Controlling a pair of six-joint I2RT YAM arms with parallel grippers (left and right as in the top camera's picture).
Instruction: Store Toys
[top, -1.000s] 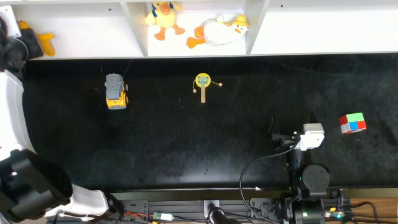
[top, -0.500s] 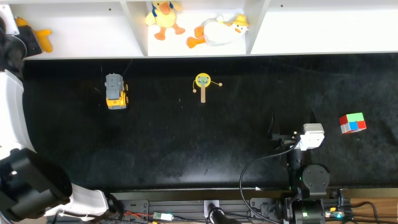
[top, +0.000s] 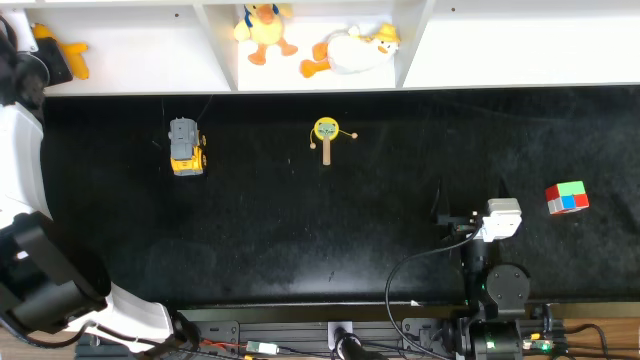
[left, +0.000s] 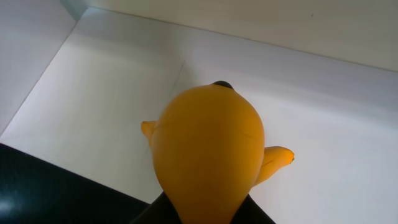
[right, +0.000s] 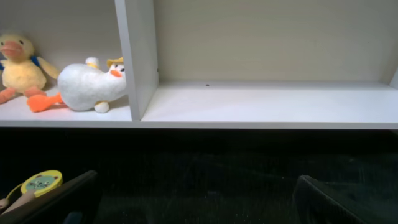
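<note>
My left gripper (top: 38, 68) is at the far left, shut on an orange toy (top: 64, 55) that it holds inside the left compartment of the white shelf (top: 150, 70). The left wrist view has the orange toy (left: 208, 149) right in front of the camera, above the compartment's white floor (left: 93, 124). On the black mat lie a yellow toy truck (top: 185, 146), a yellow rattle drum (top: 326, 131) and a coloured cube (top: 566, 197). My right gripper (top: 468, 197) rests open near the front right, holding nothing.
A yellow duck plush (top: 264, 25) and a white duck plush (top: 350, 48) sit in the middle compartment. The right compartment (right: 267, 99) holds nothing. The rattle drum (right: 38, 184) lies near the middle of the mat.
My left gripper has carried the orange toy a little farther back into the left compartment. The right arm and the toys on the mat have not moved.
</note>
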